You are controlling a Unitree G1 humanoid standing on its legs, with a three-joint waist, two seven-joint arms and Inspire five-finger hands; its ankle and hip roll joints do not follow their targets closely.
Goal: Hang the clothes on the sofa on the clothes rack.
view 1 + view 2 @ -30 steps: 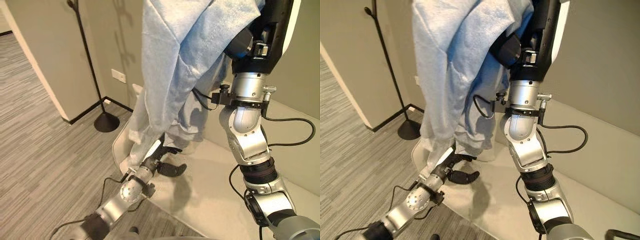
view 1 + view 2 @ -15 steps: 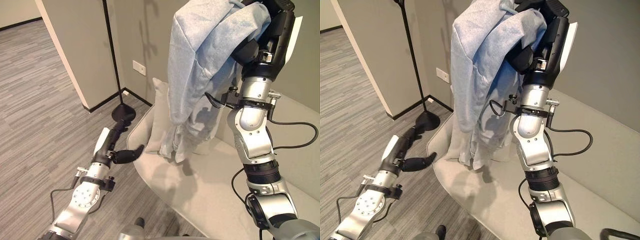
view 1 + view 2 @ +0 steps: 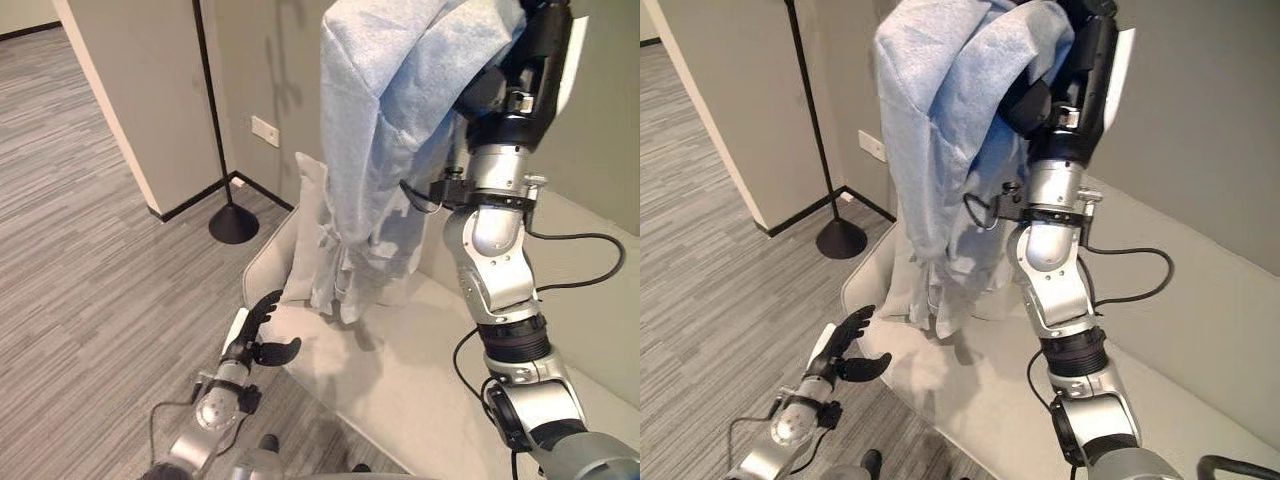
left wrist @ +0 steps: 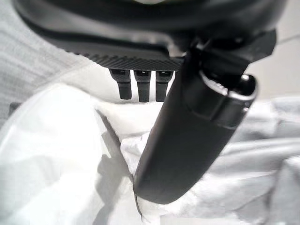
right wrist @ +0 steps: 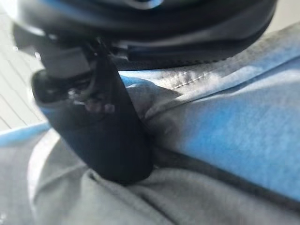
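A light blue garment hangs high over the sofa, draped from my raised right hand. In the right wrist view that hand has its thumb pressed into the blue cloth; its fingers are buried in the folds. The garment's lower end dangles just above the seat. The clothes rack, a thin black pole on a round base, stands by the wall corner to the left of the sofa. My left hand is low at the sofa's front left corner, open with fingers spread, holding nothing.
A white cushion leans against the sofa's left end, behind the hanging garment. A grey wall pillar juts out left of the rack. Striped grey carpet stretches left of the sofa.
The view has shifted. My left hand has dropped lower at the sofa's front corner. The garment stays held up by the right hand.
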